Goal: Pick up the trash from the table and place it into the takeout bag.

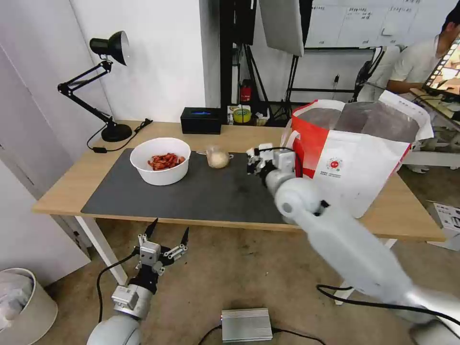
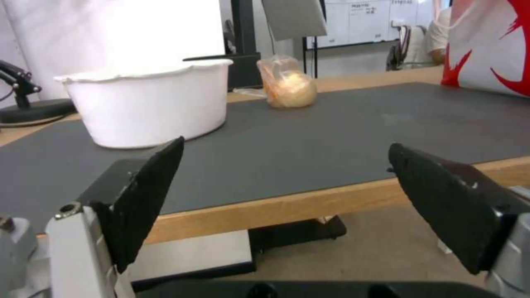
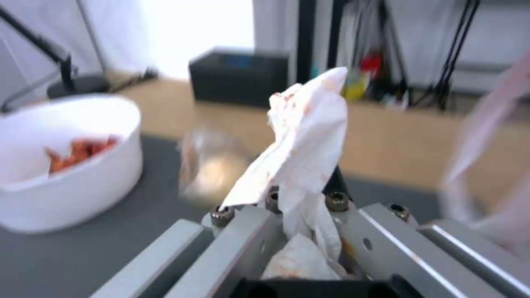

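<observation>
White crumpled tissue (image 3: 309, 136) is clamped by the right gripper (image 1: 254, 163) beside the takeout bag (image 1: 364, 163) with an unreadable round red logo (image 1: 334, 165), while the left gripper (image 1: 167, 237) is held open in front of the table (image 1: 230, 223)

One bowl (image 1: 160, 160), one cup (image 1: 218, 157), one tissue (image 3: 301, 136), seemingly.

I am looking into a studio-like lab or office workroom: 1 light-wood table (image 1: 230, 136) on white legs is standing against a white wall, light stands and a softbox panel (image 1: 281, 25) are rising behind it, a whiteboard (image 1: 354, 23) is hanging beyond, and cables are trailing across the bare floor.
</observation>
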`<state>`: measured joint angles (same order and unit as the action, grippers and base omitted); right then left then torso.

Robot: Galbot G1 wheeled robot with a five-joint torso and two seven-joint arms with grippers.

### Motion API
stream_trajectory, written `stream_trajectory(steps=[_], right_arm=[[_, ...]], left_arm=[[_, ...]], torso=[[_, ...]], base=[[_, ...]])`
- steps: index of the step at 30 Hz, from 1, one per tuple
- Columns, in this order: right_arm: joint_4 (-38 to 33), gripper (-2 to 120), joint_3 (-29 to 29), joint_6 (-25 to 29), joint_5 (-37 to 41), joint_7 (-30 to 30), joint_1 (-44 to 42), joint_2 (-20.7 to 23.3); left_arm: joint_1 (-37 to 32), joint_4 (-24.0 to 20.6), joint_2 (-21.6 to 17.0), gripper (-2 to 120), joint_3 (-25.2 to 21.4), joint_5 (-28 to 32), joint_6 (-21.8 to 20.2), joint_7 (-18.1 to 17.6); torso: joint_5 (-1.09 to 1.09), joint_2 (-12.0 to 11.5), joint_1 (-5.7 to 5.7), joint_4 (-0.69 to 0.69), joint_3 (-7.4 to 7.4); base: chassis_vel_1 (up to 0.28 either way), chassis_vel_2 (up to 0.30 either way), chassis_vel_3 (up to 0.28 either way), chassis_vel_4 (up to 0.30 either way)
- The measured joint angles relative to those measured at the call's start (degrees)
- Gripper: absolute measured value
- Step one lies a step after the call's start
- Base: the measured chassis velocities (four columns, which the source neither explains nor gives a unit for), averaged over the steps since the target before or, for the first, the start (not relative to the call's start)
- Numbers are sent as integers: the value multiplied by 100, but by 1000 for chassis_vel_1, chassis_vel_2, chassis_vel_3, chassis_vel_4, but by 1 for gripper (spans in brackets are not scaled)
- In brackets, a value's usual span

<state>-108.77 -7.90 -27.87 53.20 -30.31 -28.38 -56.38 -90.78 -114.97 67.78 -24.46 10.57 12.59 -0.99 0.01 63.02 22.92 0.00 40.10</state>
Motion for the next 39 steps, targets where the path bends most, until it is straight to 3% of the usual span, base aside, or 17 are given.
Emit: stream_trajectory(steps=[8, 11, 18, 21, 24, 25, 28, 39], right_arm=[[-513, 0, 861, -11, -241, 59, 21, 830], [-462, 0, 1243, 56, -345, 198, 118, 1189], [-93, 0, 1503, 116, -446, 356, 217, 1570], [48, 0, 1498, -155, -104, 171, 327, 1653], [303, 0, 1363, -774, 925, -404, 688, 1714], [303, 0, 1363, -774, 925, -404, 688, 1714], [622, 0, 1147, -1188, 2027, -976, 1155, 1796], [773, 0, 813, -1374, 3657, -2005, 1555, 2014]], left_arm=[[-39, -55, 41, 100, 31, -64, -9, -2], [-35, -60, 79, 100, 90, -112, -9, -4], [-30, -68, 126, 100, 162, -172, -9, -4], [-31, -80, 128, 100, 166, -180, -9, -4], [-50, -114, 126, 100, 159, -186, -7, -5], [-50, -114, 126, 100, 159, -186, -7, -5], [-96, -150, 127, 100, 138, -209, 13, -6], [-93, -170, 139, 100, 174, -238, 74, -5]], torso=[[1, 0, 0, 0, 0], [0, 0, 0, 0, 0], [0, 0, 0, -1, 0], [1, 0, 0, 0, 0], [1, 0, 0, 0, 1], [1, 0, 0, 0, 1], [-1, 0, 0, 1, 1], [-1, 0, 0, 0, 1]], base=[[0, 0, 0, 0], [0, 0, 0, 0], [0, 0, 0, 0], [0, 0, 0, 0], [0, 0, 0, 0], [0, 0, 0, 0], [0, 0, 0, 0], [0, 0, 0, 0]])
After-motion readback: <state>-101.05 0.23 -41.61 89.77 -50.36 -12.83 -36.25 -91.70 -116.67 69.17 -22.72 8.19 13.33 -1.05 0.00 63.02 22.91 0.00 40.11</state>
